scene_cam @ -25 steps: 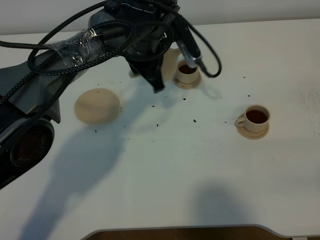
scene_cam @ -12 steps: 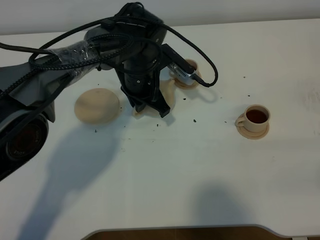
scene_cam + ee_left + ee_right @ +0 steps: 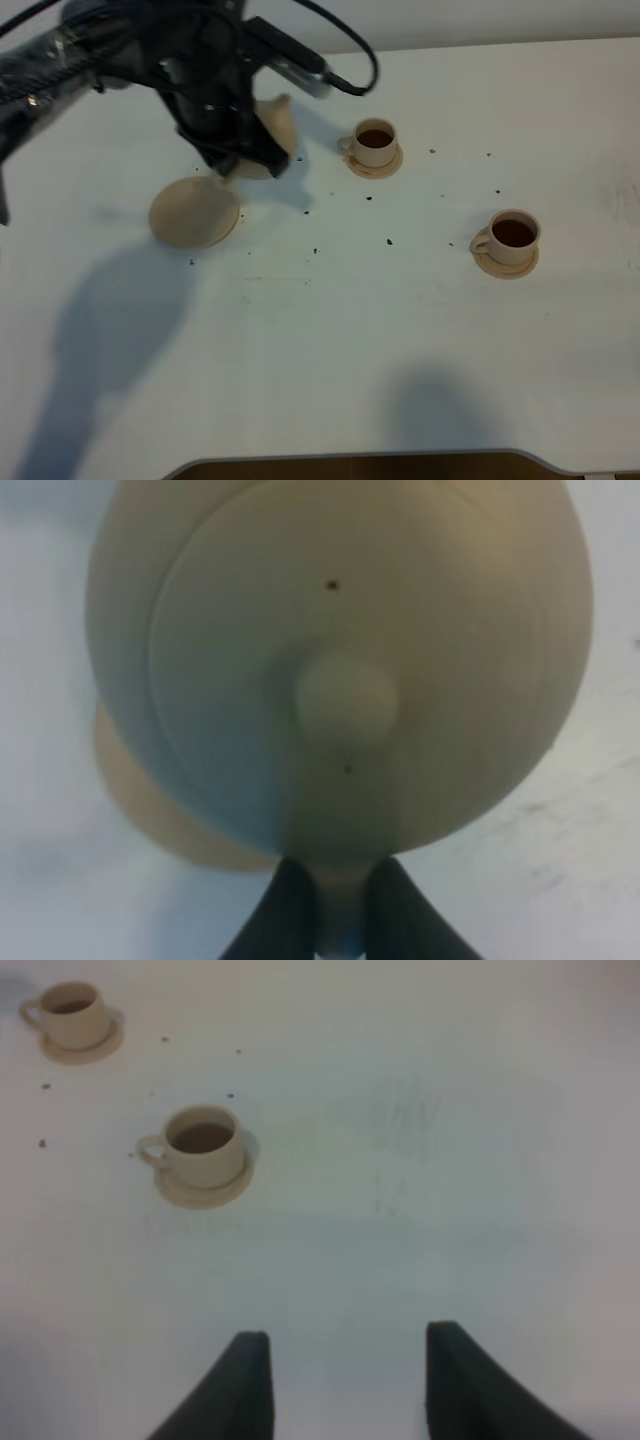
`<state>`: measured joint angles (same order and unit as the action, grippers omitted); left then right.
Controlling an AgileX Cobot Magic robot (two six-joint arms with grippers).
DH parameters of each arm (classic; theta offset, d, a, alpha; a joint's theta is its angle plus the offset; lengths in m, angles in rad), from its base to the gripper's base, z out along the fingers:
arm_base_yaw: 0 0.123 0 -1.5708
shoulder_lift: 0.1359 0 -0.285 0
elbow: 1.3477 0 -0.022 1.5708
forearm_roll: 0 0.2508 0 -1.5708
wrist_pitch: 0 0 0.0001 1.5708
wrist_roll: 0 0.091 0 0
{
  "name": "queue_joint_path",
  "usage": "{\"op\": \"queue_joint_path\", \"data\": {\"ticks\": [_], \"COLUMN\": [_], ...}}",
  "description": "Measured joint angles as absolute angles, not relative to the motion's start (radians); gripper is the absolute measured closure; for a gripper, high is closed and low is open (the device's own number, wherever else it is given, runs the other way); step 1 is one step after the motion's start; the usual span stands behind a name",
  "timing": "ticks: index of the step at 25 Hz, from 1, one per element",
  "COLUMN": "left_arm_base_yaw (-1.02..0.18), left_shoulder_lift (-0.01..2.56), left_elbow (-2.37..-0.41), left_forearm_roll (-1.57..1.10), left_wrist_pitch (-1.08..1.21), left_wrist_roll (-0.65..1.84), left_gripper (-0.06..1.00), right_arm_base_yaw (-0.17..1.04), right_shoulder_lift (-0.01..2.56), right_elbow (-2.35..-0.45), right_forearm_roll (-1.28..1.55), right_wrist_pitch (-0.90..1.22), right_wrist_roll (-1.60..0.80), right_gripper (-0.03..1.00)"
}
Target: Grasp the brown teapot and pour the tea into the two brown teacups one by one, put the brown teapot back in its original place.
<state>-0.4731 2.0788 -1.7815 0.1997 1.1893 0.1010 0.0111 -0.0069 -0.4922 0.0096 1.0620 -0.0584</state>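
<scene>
The brown teapot (image 3: 273,128) hangs in my left gripper (image 3: 243,158), just beyond and to the right of the wide round saucer (image 3: 193,212). In the left wrist view the teapot (image 3: 340,660) fills the frame, lid knob up. My left gripper (image 3: 340,872) is shut on its loop handle, with the saucer's edge (image 3: 150,805) showing beneath. Both teacups hold dark tea on their small saucers: the far one (image 3: 375,141) and the near right one (image 3: 513,234). My right gripper (image 3: 345,1360) is open and empty over bare table, with both cups (image 3: 203,1144) (image 3: 72,1012) ahead of it.
The white table (image 3: 330,340) carries small dark specks (image 3: 389,241) between the saucer and the cups. The left arm's black cables (image 3: 340,75) loop above the far cup. The table's front edge (image 3: 360,462) runs along the bottom.
The left arm has swung left with the teapot, away from the far teacup and toward the wide saucer. Both cups stand where they were.
</scene>
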Motion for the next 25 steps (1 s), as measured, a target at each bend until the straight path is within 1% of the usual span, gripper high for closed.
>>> {"op": "queue_joint_path", "data": {"ticks": [5,9,12,17,25], "left_arm_base_yaw": [-0.425,-0.381,-0.340,-0.305,-0.300], "left_shoulder_lift": [1.993,1.896,1.859,1.858,1.922], "left_elbow": [-1.602,-1.414,-1.319,-1.255,-1.250], "left_forearm_roll": [0.183,0.167,0.161,0.158,0.116], "left_wrist_pitch": [1.179,1.048,0.948,0.829,0.730], "left_wrist_roll": [0.062,0.000,-0.023,-0.060,-0.088], "left_gripper": [0.83,0.83,0.83,0.83,0.83], "right_arm_base_yaw": [0.011,0.011,0.011,0.011,0.011], "right_shoulder_lift": [-0.007,-0.007,-0.007,-0.007,-0.007], "right_elbow": [-0.492,-0.492,-0.492,-0.492,-0.492], "right_forearm_roll": [0.010,0.010,0.010,0.010,0.010], "right_wrist_pitch": [1.062,1.062,1.062,1.062,1.062], "right_wrist_roll": [-0.058,-0.058,-0.058,-0.058,-0.058], "right_gripper": [0.59,0.59,0.59,0.59,0.59]}}
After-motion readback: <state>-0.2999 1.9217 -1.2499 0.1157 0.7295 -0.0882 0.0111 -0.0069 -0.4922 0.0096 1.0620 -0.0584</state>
